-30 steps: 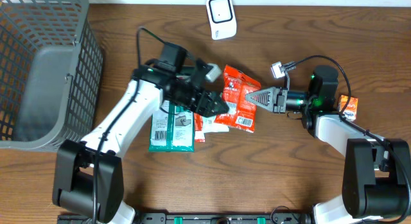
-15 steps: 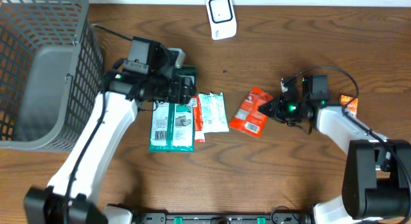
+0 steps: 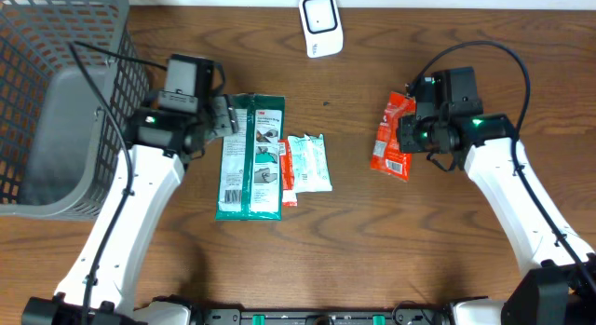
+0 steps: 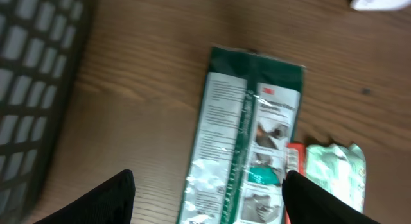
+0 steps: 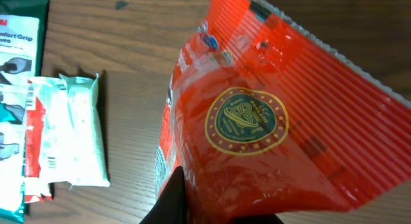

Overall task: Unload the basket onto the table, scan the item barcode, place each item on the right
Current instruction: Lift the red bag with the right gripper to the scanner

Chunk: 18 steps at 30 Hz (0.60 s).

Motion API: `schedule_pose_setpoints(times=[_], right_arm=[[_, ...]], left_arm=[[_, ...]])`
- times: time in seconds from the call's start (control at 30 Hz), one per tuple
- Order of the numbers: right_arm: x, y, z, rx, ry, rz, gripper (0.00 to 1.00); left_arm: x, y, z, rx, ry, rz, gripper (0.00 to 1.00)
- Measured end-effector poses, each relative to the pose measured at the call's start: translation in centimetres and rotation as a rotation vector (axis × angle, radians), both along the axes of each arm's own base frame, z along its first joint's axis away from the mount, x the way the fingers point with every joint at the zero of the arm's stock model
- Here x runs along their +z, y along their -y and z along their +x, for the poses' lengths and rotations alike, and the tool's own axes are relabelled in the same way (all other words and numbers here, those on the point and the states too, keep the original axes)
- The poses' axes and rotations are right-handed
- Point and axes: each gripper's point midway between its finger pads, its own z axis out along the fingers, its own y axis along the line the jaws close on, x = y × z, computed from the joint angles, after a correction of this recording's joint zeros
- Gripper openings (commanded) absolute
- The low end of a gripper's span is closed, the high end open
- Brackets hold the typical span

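Note:
My right gripper (image 3: 407,139) is shut on a red snack packet (image 3: 391,137), holding it above the table right of centre. In the right wrist view the red packet (image 5: 270,115) fills the middle and right of the frame, with a gold round emblem, and one dark finger (image 5: 174,199) presses its lower edge. A white label shows at the packet's lower end (image 3: 398,165). The white scanner (image 3: 319,24) stands at the back centre. My left gripper (image 3: 226,118) is open over the top of a green packet (image 3: 251,157), with nothing between its fingers (image 4: 119,195).
A grey wire basket (image 3: 65,101) fills the left back corner. Next to the green packet (image 4: 247,134) lie a pale green-white packet (image 3: 308,163) and a red-and-white one (image 3: 287,174) partly under it. Black cables arc above both arms.
The right arm has carried the red packet to the right and turned it more upright. The left arm has drawn back left, off the packets, still open.

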Motion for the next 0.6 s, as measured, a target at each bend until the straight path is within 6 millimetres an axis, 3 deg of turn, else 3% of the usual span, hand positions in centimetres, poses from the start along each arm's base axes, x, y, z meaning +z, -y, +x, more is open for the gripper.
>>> schedule_pose_setpoints(times=[0.03, 0.17, 0.27, 0.33, 0.4, 0.53, 0.6], right_arm=[[0.3, 0.1, 0.1, -0.001, 0.003, -0.011, 0.01], [4.7, 1.0, 2.3, -0.033, 0.104, -0.071, 0.01], [8.6, 1.4, 4.0, -0.055, 0.201, -0.108, 0.01], [10.1, 1.3, 4.4, -0.057, 0.232, -0.116, 0.01], [13.9, 0.6, 5.0, -0.039, 0.285, -0.139, 0.01], [19.6, -1.0, 7.2, -0.010, 0.383, -0.156, 0.01], [21.4, -1.6, 8.1, 0.001, 0.406, -0.179, 0.01]], left_arm=[[-0.2, -0.6, 0.1, 0.019, -0.006, -0.010, 0.74], [-1.1, -2.1, 0.5, 0.067, -0.037, -0.083, 0.80], [-1.6, -2.1, 0.6, 0.062, -0.053, -0.108, 0.84], [-1.8, -1.8, 0.6, 0.056, -0.060, -0.117, 0.84], [-1.8, -1.7, 0.6, 0.051, -0.063, -0.126, 0.84], [-1.8, -1.6, 0.6, 0.048, -0.064, -0.131, 0.84], [-1.8, -1.5, 0.6, 0.047, -0.065, -0.132, 0.84]])
